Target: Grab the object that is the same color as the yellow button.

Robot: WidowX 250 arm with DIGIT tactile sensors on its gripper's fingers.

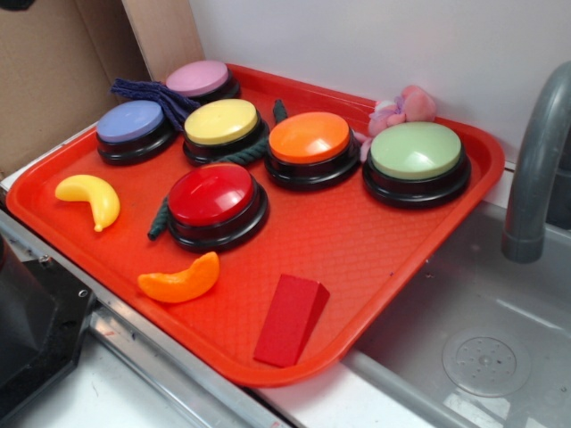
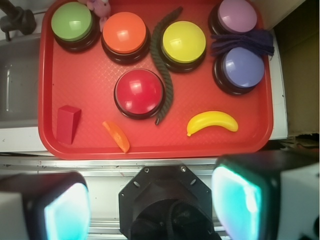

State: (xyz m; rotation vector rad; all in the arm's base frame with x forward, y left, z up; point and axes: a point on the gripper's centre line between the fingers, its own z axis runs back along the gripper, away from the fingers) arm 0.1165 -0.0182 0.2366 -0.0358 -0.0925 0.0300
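A small yellow toy banana lies on the red tray, near its left edge in the exterior view. The yellow button stands further back among the other buttons. In the wrist view my gripper is open, its two teal-padded fingers wide apart with nothing between them. It hovers high above the counter, short of the tray's near edge and away from the banana. The gripper does not show in the exterior view.
Red, orange, green, blue and pink buttons share the tray with an orange slice, a red wedge, a dark green rope and a navy cloth. A sink and faucet lie right.
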